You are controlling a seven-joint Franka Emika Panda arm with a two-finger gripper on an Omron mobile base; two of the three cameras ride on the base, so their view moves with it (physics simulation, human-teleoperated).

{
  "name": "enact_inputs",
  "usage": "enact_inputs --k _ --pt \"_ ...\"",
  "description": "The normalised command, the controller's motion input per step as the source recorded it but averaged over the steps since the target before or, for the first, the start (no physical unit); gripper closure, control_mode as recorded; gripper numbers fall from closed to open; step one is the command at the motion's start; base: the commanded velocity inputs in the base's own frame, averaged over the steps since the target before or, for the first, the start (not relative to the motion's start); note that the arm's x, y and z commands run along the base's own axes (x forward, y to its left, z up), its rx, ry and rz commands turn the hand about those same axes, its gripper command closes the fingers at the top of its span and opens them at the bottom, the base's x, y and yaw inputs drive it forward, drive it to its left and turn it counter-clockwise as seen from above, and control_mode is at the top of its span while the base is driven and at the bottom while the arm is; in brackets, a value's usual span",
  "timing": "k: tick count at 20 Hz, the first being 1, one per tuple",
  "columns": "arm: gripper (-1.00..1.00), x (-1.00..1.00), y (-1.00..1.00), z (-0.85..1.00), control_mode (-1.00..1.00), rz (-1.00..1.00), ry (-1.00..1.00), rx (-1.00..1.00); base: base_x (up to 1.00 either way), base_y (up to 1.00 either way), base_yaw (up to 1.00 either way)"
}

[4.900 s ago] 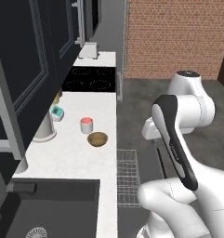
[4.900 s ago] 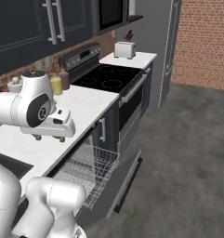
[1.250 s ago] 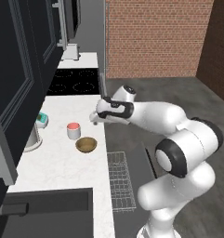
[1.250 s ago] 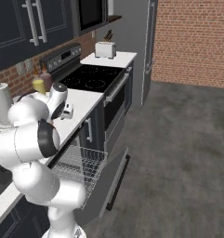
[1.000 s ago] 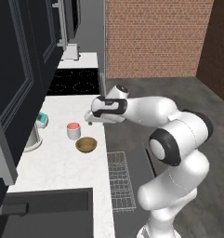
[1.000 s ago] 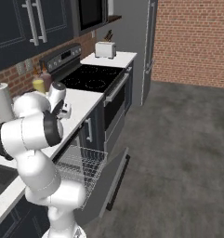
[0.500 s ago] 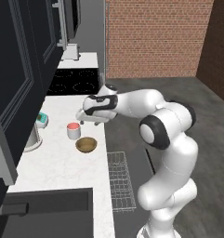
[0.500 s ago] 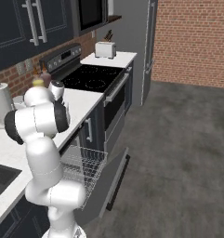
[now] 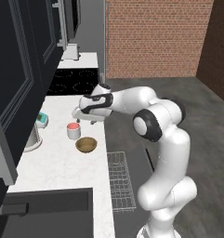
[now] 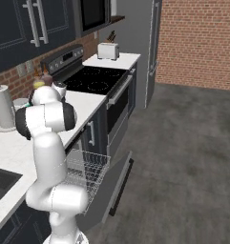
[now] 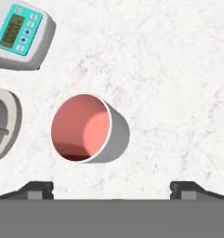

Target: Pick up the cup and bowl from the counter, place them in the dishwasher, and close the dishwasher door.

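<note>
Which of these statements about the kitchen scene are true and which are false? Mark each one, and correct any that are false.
1. The cup stands upright on the counter. True.
2. The gripper is shut on the cup. False: its fingers are spread wide above the cup, holding nothing.
3. The bowl sits inside the dishwasher rack. False: it rests on the counter beside the cup, and the rack holds nothing.
4. The dishwasher door is open, with the rack pulled out. True.
5. The inside of the cup is pinkish-red. True, as the hand view shows.
</note>
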Motion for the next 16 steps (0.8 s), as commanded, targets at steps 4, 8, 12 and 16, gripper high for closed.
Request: enact_inputs --k 4,8,12,16 --pt "-1.00 0.33 0.33 -0.21 -1.00 -0.13 0.04 -0.04 0.00 0.00 0.00" --pt "-1.00 0.21 0.26 -0.17 -1.00 -0.13 0.05 -0.03 0.00 0.00 0.00" --pt "-1.00 0.12 0.19 -0.17 -1.00 -0.11 0.05 -0.02 0.00 0.00 0.00" --pt "-1.00 0.00 0.01 -0.18 -1.00 -0.08 0.09 0.00 0.00 0.00 0.00"
